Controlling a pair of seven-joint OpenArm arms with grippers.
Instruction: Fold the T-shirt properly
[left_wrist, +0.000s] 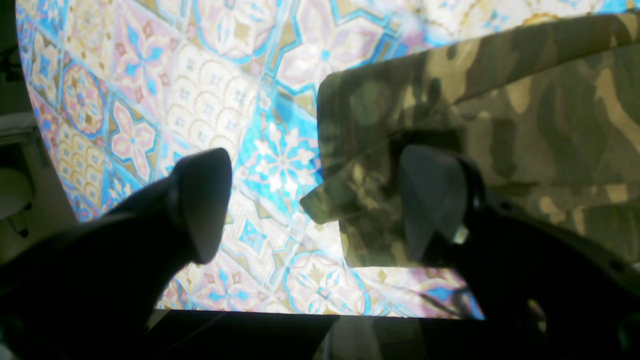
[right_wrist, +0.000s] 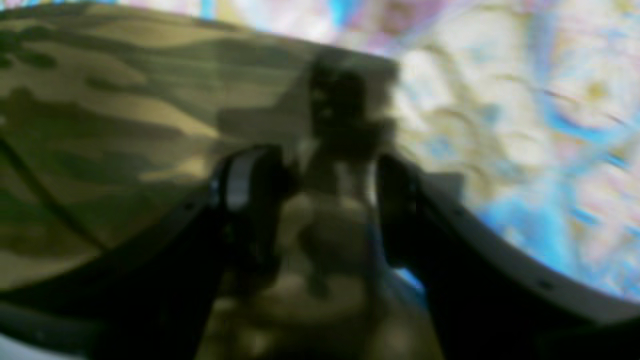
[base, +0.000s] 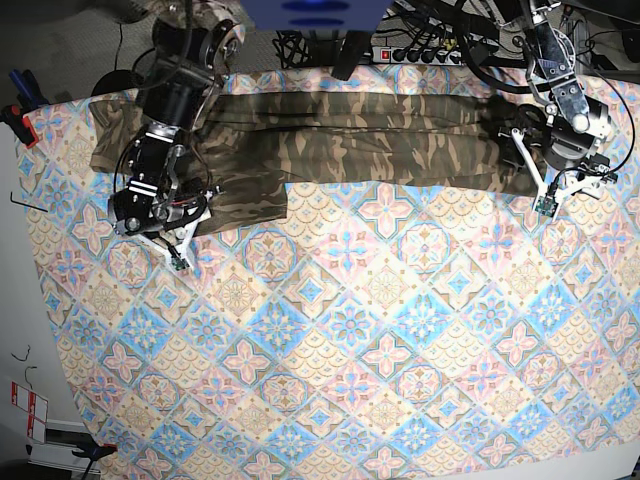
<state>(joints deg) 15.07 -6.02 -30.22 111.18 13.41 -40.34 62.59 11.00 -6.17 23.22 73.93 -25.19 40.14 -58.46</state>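
The camouflage T-shirt lies stretched in a long band along the table's far edge. In the base view my left gripper hovers at the band's right end. The left wrist view shows that gripper wide open, one finger over a folded corner of the T-shirt and the other finger over bare cloth. My right gripper sits at the shirt's left end. In the blurred right wrist view the gripper has bunched T-shirt fabric filling the gap between its fingers.
A blue, pink and cream tile-patterned tablecloth covers the table. Cables and a power strip run behind the far edge. A red clamp holds the cloth at the left. The table's dark edge shows low in the left wrist view.
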